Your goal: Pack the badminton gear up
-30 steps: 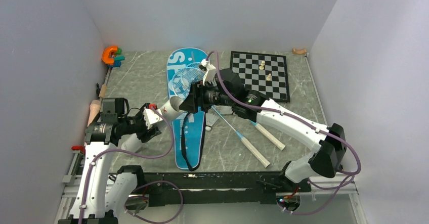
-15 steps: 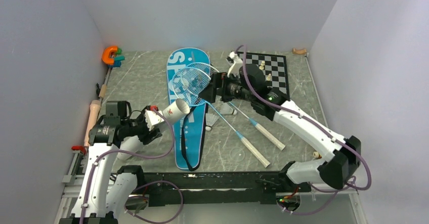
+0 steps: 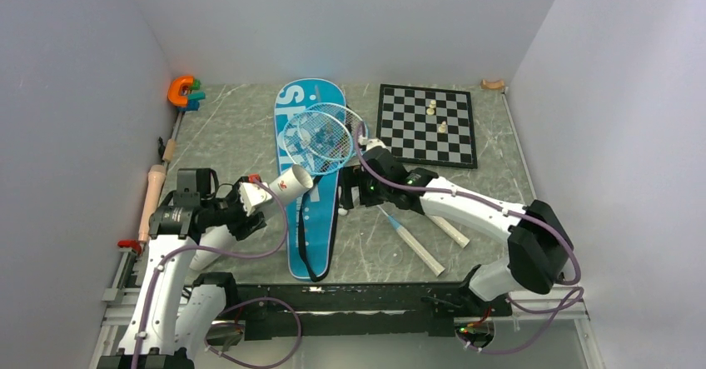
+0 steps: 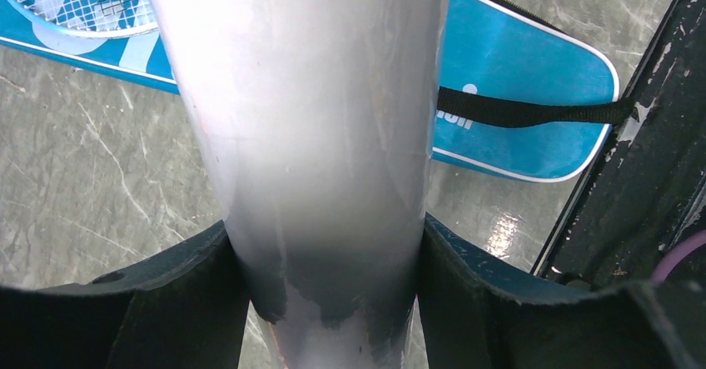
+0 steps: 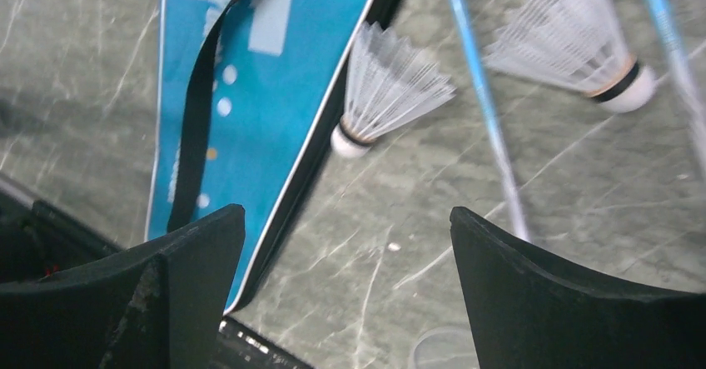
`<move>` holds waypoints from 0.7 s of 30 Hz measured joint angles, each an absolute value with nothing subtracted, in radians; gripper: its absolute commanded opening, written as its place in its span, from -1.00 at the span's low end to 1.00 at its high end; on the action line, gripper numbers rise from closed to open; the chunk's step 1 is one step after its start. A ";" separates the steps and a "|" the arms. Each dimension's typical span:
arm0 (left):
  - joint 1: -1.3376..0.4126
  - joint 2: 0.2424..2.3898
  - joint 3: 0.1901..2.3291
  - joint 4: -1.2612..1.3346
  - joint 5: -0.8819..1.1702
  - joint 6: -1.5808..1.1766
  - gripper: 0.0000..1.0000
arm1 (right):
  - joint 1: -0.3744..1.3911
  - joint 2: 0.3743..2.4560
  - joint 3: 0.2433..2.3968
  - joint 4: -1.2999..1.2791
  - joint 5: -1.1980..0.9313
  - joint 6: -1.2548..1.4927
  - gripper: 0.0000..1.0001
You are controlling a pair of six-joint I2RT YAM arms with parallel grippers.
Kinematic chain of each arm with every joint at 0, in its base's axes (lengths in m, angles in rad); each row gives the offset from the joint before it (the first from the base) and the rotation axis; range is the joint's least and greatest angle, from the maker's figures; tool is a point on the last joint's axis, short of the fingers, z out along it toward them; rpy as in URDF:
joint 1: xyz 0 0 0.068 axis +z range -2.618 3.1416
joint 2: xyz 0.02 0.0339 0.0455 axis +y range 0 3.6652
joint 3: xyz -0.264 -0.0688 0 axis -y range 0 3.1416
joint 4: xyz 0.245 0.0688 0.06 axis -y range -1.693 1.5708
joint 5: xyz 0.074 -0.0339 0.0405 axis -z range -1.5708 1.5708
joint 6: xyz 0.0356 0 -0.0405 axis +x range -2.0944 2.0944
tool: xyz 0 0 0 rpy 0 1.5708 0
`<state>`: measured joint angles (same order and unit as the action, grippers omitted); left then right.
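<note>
The long blue bag (image 3: 305, 219) lies lengthwise in the middle of the table. Two rackets lie with their heads (image 3: 320, 134) on the bag's far end and their white handles (image 3: 419, 251) toward the near right. My left gripper (image 3: 250, 196) is shut on a white tube (image 3: 285, 183) with a red mark, held tilted over the bag's left edge; the tube fills the left wrist view (image 4: 308, 119). My right gripper (image 3: 353, 192) is open and empty, low beside the bag's right edge. In the right wrist view, two white shuttlecocks (image 5: 387, 90) (image 5: 583, 52) lie on the table just beyond its jaws (image 5: 343, 219).
A black-and-white chessboard (image 3: 408, 136) with pale pieces lies at the back right. An orange-and-teal object (image 3: 183, 92) sits at the back left. Wooden-handled tools (image 3: 155, 187) lie along the left edge. A black strap (image 3: 306, 244) runs along the bag.
My right arm has swung back from over the racket heads and chessboard and come down low beside the bag, near the shuttlecocks. My left gripper still holds the tube, barely moved.
</note>
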<state>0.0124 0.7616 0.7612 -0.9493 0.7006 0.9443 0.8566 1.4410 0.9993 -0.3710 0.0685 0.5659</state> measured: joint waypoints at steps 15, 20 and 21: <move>0.012 0.733 0.761 -0.999 0.700 0.956 -0.04 | 0.723 1.718 1.148 -0.200 -0.078 0.437 0.49; 0.012 0.727 0.761 -1.016 0.700 0.960 -0.04 | 0.720 1.763 1.143 -0.184 -0.139 0.426 0.31; 0.012 0.726 0.761 -1.017 0.700 0.961 -0.05 | 0.719 1.763 1.140 -0.176 -0.147 0.426 0.29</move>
<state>0.0124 0.7258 0.7609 -1.0168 0.6998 0.9607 0.7185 1.7634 1.1397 -0.1764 -0.1471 0.4255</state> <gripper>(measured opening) 0.657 0.684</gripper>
